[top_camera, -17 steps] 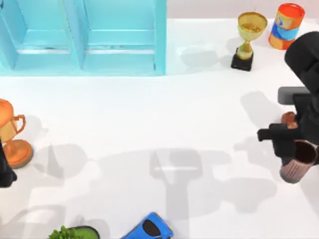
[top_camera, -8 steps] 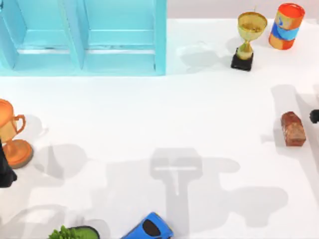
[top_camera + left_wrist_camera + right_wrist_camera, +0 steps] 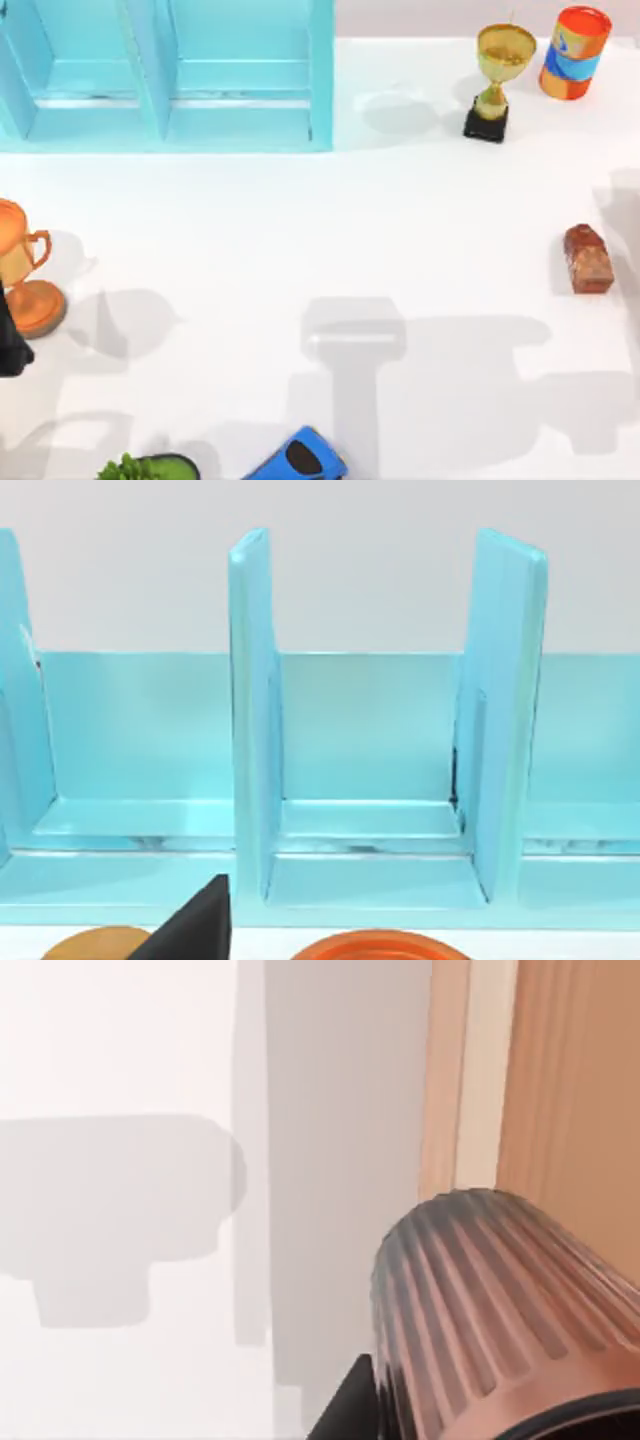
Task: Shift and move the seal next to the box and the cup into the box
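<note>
The seal (image 3: 587, 258), a reddish-brown mottled block, lies on the white table near the right edge of the top view, with nothing touching it. In the right wrist view the ribbed pinkish-brown cup (image 3: 500, 1300) is very close, held in the air by my right gripper (image 3: 490, 1410), with one black finger (image 3: 345, 1410) against its side. Below it are the rim and side of a tan box. The blue box (image 3: 322, 75) with open compartments stands at the back left; its dividers (image 3: 250, 710) face the left wrist camera. My left gripper (image 3: 8, 345) is parked at the left edge.
A gold trophy on a black base (image 3: 495, 80) and a colourful can (image 3: 574, 50) stand at the back right. An orange trophy (image 3: 25, 270) is beside the left arm. A blue toy car (image 3: 297, 458) and a green plant (image 3: 140, 467) sit at the front edge.
My right arm has carried the cup up and off the right side of the top view. The seal it was covering now shows in full and has not moved.
</note>
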You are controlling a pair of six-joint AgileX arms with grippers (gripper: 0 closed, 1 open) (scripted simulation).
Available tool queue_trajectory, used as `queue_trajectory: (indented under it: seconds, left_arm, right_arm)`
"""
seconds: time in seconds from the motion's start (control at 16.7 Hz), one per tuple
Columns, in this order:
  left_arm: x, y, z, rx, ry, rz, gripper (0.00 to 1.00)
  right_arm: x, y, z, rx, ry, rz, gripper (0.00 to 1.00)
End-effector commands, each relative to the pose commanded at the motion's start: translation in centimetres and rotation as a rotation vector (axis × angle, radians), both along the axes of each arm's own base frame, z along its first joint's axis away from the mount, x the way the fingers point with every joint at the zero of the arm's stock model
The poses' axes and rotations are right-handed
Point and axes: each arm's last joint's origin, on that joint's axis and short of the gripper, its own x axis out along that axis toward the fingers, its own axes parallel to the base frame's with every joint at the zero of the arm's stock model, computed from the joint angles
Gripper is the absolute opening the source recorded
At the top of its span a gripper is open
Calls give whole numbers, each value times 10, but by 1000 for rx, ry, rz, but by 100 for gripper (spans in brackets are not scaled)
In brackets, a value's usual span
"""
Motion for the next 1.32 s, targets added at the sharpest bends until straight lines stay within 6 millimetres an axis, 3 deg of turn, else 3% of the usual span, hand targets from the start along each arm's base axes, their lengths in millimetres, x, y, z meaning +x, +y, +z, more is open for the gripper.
queue_trajectory:
  seconds: [0.3, 0.48, 0.96, 1.32]
  left_arm:
    - [0, 0, 0, 0, 0, 0, 100]
    - [0, 0, 0, 0, 0, 0, 100]
    - [0, 0, 0, 0, 0, 0, 100]
    - [0, 0, 0, 0, 0, 0, 100]
  right_arm:
    - [-31, -87, -7, -12, -14, -2, 0]
    - [-53, -115, -10, -24, -24, -4, 0]
    - [-59, -122, -14, -39, -30, -4, 0]
    - [-58, -123, -60, -51, -32, -10, 0]
